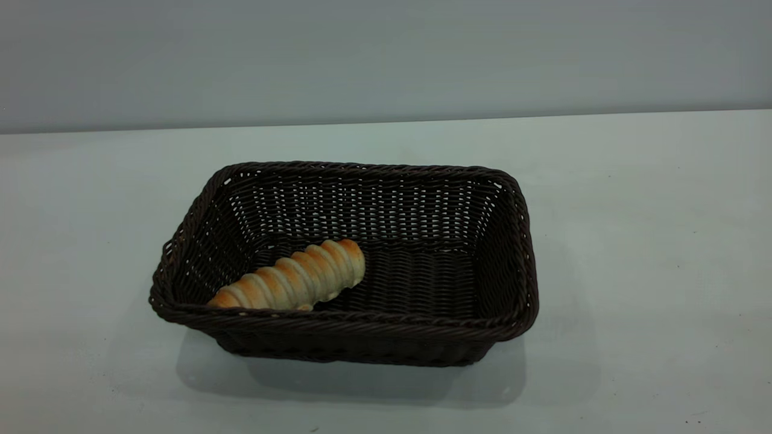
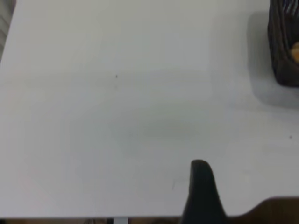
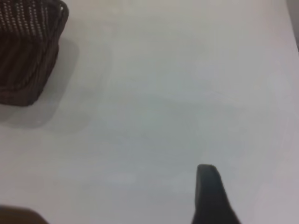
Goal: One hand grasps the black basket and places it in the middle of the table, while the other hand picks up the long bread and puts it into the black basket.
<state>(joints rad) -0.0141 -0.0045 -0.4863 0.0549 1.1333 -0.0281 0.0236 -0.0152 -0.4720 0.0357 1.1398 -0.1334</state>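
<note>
The black basket (image 1: 362, 325) stands on the white table (image 1: 633, 241) near its middle. The long bread (image 1: 295, 277) lies inside it on the woven floor, at the front left, its tapered end by the front rim. Neither gripper shows in the exterior view. My left gripper (image 2: 202, 186) hangs over bare table well away from the basket (image 2: 285, 46), open and empty, with an orange sliver of bread (image 2: 295, 50) at the frame edge. My right gripper (image 3: 208, 191) is also over bare table, open and empty, far from the basket's corner (image 3: 28, 51).
A plain grey wall runs behind the table's far edge. A few tiny dark specks dot the tabletop. Bare white table lies on both sides of the basket.
</note>
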